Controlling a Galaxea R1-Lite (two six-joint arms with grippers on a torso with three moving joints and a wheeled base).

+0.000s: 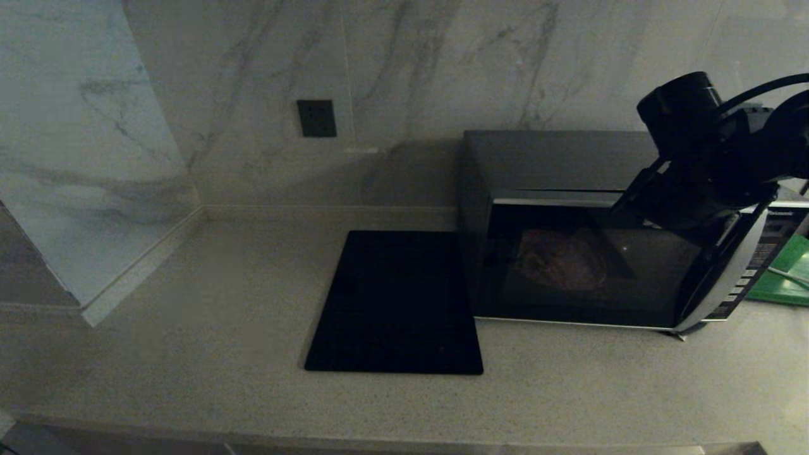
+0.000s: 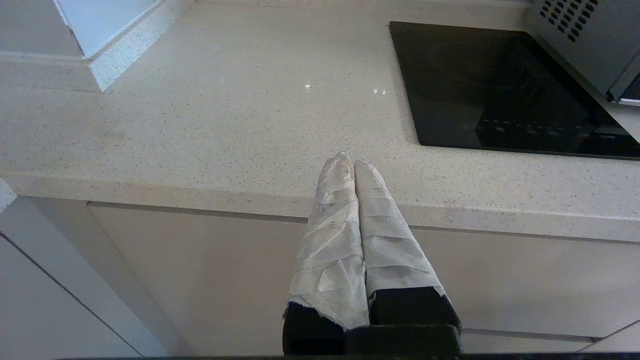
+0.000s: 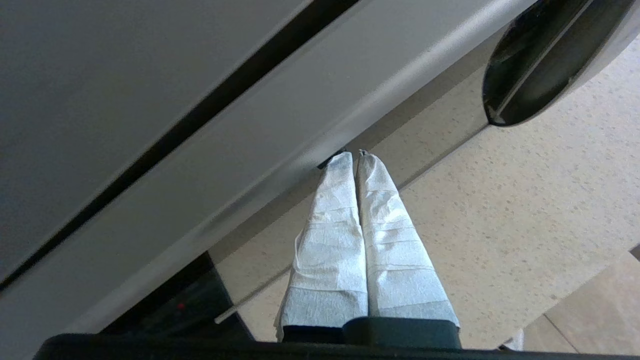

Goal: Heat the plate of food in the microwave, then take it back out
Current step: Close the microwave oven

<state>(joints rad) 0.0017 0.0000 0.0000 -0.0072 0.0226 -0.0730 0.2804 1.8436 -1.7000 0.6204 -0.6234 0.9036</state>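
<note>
Jaws: both pairs pressed together, nothing held. right gripper (image 3: 356, 155) has its tips at the microwave (image 1: 569, 259) door's edge; left gripper (image 2: 350, 162) parked low in front of the counter's front edge, idle.
Step (my read): door looks ajar, swung slightly out on its R side, so prob. being pushed shut or nudged open w/ closed tips. Can't tell which.
Doing it well: keep tips on the rigid silver trim, not the glass; push slow + square to the door so the oven doesn't skid on the smooth counter (image 1: 189, 354); stay clear of the button panel (image 1: 752, 265).
Plate of food: plate of food (image 1: 559, 259) sits inside the cavity, seen dimly thru the door glass, approx. mid-cavity. Details too dark to make out.
Microwave: big boxy dark-grey metal shell, glossy black glass door, curved silver trim strip, vent holes on its L flank; stands toward the counter's back-R.
Fingers: long, tapered, wrapped in crinkled white fabric tape, so soft, grippy.
Black slab (image 1: 395, 303): flat glossy rectangle set flush in the counter, just beside the oven's L side.
Counter: pale speckled stone, hard, slick.
Green board (image 1: 784, 272): flat, at far R edge beside the oven.
Wall: veined marble, dark socket (image 1: 316, 118).
</note>
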